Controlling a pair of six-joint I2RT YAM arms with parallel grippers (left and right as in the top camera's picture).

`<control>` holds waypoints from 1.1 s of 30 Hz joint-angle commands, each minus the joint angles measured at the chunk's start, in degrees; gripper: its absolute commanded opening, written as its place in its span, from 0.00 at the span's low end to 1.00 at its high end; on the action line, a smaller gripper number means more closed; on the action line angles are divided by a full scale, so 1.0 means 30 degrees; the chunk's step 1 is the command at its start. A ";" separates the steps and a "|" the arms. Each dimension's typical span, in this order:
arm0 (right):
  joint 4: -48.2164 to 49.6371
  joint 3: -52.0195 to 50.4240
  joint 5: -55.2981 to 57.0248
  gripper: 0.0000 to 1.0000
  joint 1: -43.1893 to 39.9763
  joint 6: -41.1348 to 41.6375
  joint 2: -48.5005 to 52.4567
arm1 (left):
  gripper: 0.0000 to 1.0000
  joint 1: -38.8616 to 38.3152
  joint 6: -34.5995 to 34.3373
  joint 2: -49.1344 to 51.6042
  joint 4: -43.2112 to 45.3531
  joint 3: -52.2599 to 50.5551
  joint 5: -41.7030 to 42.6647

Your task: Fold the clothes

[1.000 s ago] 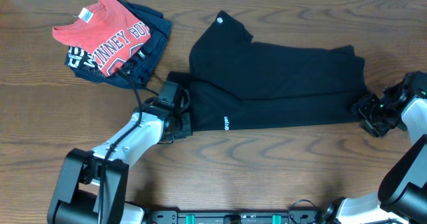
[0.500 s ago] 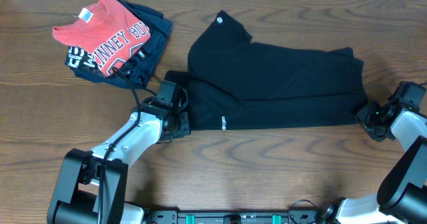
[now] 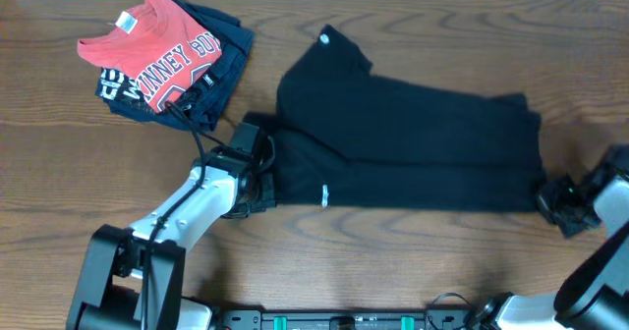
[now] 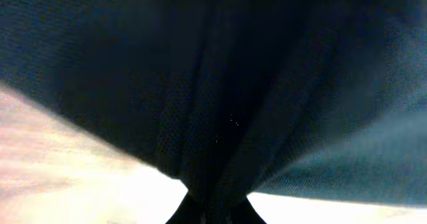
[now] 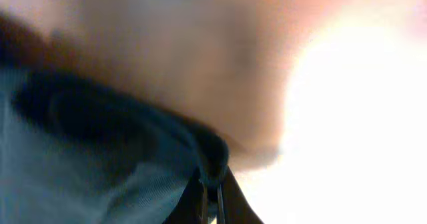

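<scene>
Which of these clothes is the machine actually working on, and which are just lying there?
In the job: black T-shirt, left end effector, right end effector, both pinching its edges.
Lying about: red T-shirt, navy garment under it.

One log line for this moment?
black shirt: held at both ends | left hand: shut on black shirt | right hand: shut on black shirt

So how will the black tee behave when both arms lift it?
Likely floppy: the black T-shirt lies flat and bunches into pleats where the left gripper pinches it. Probably light, so it should sag between that and the right gripper rather than hold shape. Matte knit, so it's unlikely to slip from shut jaws.
</scene>
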 commanded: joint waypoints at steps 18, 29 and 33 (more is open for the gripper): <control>-0.0634 -0.0087 -0.0284 0.44 -0.0860 -0.0277 -0.2069 | 0.62 0.0102 -0.0189 -0.1719 -0.2426 0.0182 -0.1668; -0.0954 -0.0153 -0.4313 0.41 -0.0175 -0.3096 -0.2055 | 0.64 0.0102 -0.0189 -0.1741 -0.2769 0.0182 -0.1661; -0.0801 -0.0488 -0.3519 0.44 0.0270 -0.2936 -0.2018 | 0.65 0.0102 -0.0189 -0.1741 -0.2776 0.0182 -0.1661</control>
